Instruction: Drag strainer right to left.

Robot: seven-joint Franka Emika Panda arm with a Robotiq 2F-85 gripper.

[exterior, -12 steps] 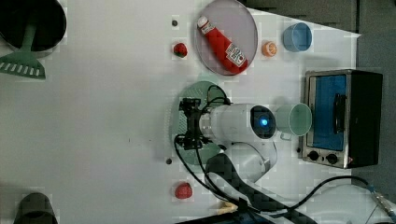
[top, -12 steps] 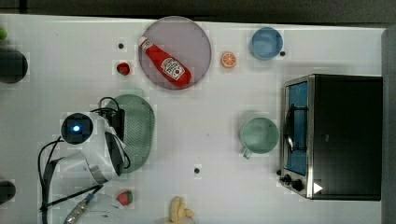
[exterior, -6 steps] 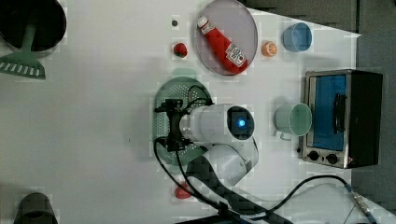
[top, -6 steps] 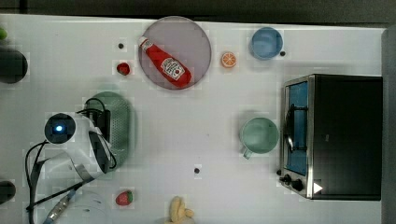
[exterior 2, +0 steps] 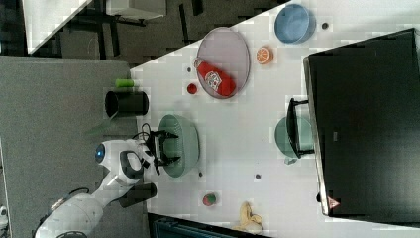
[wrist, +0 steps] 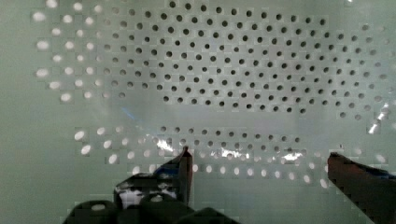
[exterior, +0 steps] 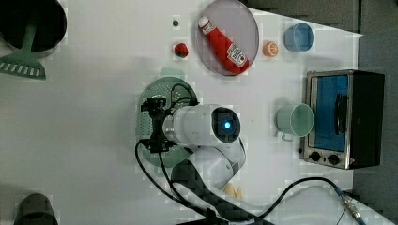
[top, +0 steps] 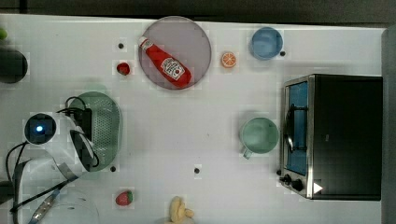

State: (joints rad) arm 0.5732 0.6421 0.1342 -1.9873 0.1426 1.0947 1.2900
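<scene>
**Arm bent over the strainer at the table's left end**

The white Panda arm reaches in from the top view's lower left corner, its wrist folded over so the gripper [exterior: 156,123] points down into the pale green oblong plastic strainer [top: 105,126]. In the wrist view the two dark fingers [wrist: 183,168] stand well apart, with the strainer's perforated floor [wrist: 224,84] showing in the gap between them. The tips seem to rest against the inner surface, though contact cannot be confirmed. Nothing is pinched between them.

The strainer lies on the white table [top: 196,135], close to the top view's left edge, its long axis running up and down in the top view. A small red strawberry [top: 123,68] sits above it and another strawberry [top: 123,198] below, both apart from its rim. A black cylindrical cup [top: 11,65] stands at the top view's far left.

To the top view's right a broad stretch of bare table separates the strainer from the round mint-green mug [top: 259,135] and the steel toaster oven [top: 331,135].
</scene>
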